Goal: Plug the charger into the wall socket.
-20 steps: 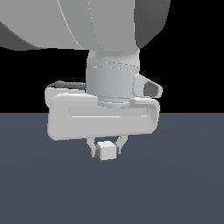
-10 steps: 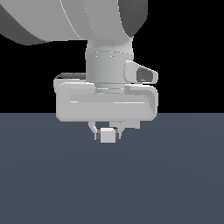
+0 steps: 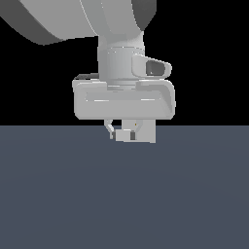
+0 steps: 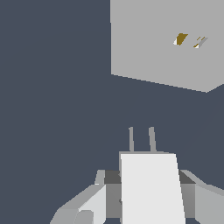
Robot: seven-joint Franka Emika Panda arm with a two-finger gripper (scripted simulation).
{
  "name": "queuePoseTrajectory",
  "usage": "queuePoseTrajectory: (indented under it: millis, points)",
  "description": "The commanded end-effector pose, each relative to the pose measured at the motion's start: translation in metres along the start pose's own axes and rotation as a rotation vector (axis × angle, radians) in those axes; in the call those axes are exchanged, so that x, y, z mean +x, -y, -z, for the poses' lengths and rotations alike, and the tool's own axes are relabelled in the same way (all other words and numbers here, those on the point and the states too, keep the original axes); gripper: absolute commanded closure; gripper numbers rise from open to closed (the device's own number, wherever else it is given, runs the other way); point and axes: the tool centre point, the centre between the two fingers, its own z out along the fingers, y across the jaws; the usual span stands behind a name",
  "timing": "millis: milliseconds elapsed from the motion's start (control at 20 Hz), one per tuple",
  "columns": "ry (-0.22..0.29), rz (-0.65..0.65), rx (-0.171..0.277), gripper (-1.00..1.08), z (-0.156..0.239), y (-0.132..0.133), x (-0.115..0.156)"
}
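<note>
Since the frames a second and half a second before, the arm had shifted toward the exterior view's right, and the hand had turned so that its broad housing faced the camera more squarely. The gripper reached down just past the line where the dark grey floor met the black background.

The gripper was closed on the charger, an off-white block held between the two fingers, one on each side of it and touching it. Two thin grey prongs stood out from the charger's far face, side by side and parallel.

In the wrist view the wall socket appeared as a flat light-grey plate ahead of the prongs, clearly apart from them, with bare floor showing between. Its two small dark-yellow holes sat close together and lay off to one side of the line of the prongs.

In the exterior view the charger showed only as a small pale block under the hand, partly merged with a light-grey square just behind it, which may have been the socket; I could not tell.
</note>
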Motion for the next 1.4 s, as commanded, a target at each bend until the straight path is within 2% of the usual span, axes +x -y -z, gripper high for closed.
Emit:
queuePoseTrajectory:
  millis: [0, 600, 1350]
  points:
    - [0.0, -0.053, -0.015, 1.08, 0.005, -0.003, 0.007]
    - [0.004, -0.197, -0.059, 1.08, 0.016, -0.012, 0.024]
    - [0.005, -0.209, -0.062, 1.08, 0.016, -0.014, 0.028]
